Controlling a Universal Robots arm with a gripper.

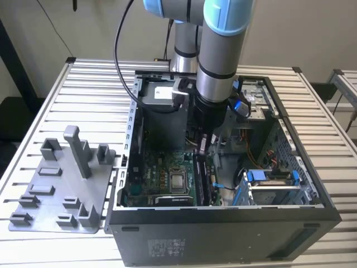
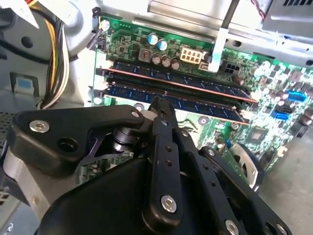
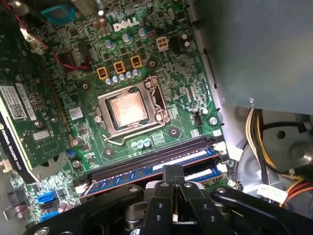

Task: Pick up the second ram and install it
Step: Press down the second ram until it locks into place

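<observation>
My gripper (image 2: 161, 105) is pinched shut, its tip touching the top edge of the second ram (image 2: 176, 100). The stick is long, thin and dark blue. It sits in its slot on the green motherboard (image 3: 146, 63), just beside another stick at 12 o'clock. The case walls (image 1: 131, 139) stand close around me.

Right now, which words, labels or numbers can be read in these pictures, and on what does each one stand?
motherboard: one white maker's mark, "DELL"; the other printed markings are too small to read.
graphics card: white stickers, too small to read.
computer case, front panel: pale label, blurred.
dark box inside the case: white label, blurred.
</observation>
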